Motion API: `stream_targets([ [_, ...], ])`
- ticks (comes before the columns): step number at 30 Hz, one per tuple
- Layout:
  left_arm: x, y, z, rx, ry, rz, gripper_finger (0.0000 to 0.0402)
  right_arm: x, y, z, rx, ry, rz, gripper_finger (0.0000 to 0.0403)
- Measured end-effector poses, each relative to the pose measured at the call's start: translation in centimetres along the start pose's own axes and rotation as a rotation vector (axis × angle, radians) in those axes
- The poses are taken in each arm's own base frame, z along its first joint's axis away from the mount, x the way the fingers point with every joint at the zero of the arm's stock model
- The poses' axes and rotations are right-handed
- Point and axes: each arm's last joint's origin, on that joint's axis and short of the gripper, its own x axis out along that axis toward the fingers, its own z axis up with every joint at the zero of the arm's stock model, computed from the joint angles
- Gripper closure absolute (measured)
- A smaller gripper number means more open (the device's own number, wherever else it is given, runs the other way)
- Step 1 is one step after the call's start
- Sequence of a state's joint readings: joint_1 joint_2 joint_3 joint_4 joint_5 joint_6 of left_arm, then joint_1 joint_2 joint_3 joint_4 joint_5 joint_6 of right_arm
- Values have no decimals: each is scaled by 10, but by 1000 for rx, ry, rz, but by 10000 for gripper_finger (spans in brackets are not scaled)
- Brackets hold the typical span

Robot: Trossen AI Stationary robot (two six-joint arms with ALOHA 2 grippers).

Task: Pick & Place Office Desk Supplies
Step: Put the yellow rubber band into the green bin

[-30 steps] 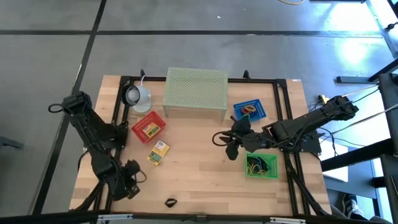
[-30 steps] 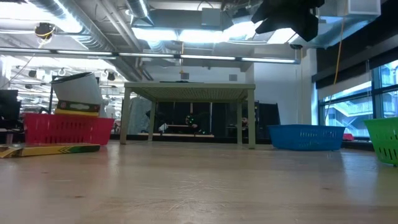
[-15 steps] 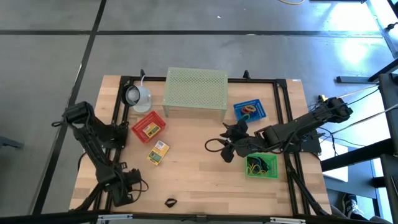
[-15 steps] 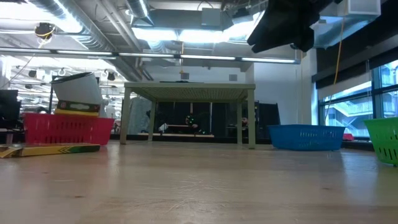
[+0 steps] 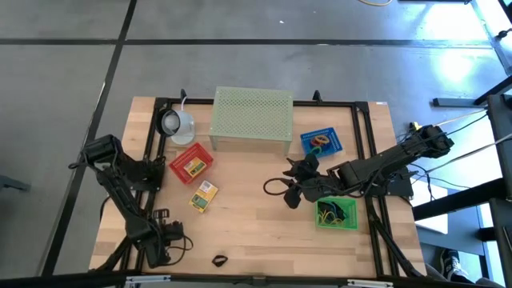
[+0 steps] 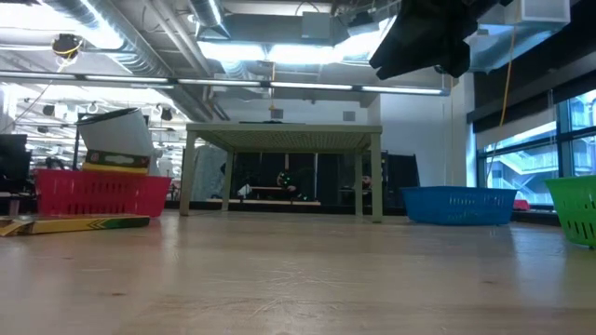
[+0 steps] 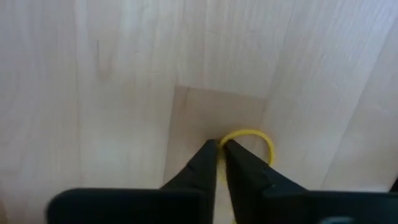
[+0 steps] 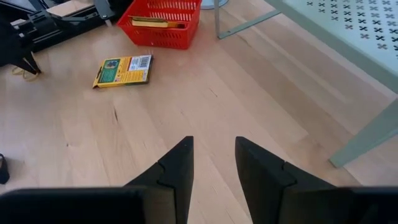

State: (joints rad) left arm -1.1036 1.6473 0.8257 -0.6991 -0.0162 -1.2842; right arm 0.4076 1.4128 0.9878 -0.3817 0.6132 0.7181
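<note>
A thin yellow loop lies on the wood near the table's near left corner. My left gripper points straight down there, shut on the loop. From the right wrist view, this gripper stands far off with the loop at its tips. My right gripper hangs open over the table's middle right, with nothing between its fingers. A yellow printed packet lies flat on the wood. A small black clip lies near the front edge. My left gripper pinches one side of the yellow loop between its two fingertips. It comes from above, with the fingers pointing down. The rest of the loop lies flat on the table beside the fingers.
A red basket holds another yellow packet. A blue basket and a green basket stand on the right, and the pale green perforated stand at the back. A white cup-like thing sits at the back left. Bare wood lies in the middle.
My left gripper has sunk toward the table and moved a little toward the near edge, rolling about its own axis. My right gripper dropped slightly and shifted toward the table's left, then held still.
</note>
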Motion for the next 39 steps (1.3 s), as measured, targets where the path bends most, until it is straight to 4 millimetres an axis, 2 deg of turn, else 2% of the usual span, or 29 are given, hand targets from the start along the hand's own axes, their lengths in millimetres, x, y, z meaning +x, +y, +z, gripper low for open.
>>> stream_targets([
  [2,0,1,1,1,-10,4,394,0,0,0,0,0,0,284],
  [8,-2,1,7,-28,-15,8,399,0,0,0,0,0,0,284],
  [11,-9,-2,16,-40,-79,36,399,0,0,0,0,0,0,284],
  [18,-42,-24,42,143,-379,57,399,0,0,0,1,0,0,284],
  [22,-68,-34,61,253,-624,151,399,0,0,0,3,0,0,284],
  [26,-93,-38,80,265,-834,277,399,0,0,0,5,-1,1,284],
  [32,-121,-30,110,145,-1054,470,399,0,2,3,28,-23,21,284],
  [39,-128,-6,143,5,-1107,606,399,-6,9,-2,4,-19,53,284],
])
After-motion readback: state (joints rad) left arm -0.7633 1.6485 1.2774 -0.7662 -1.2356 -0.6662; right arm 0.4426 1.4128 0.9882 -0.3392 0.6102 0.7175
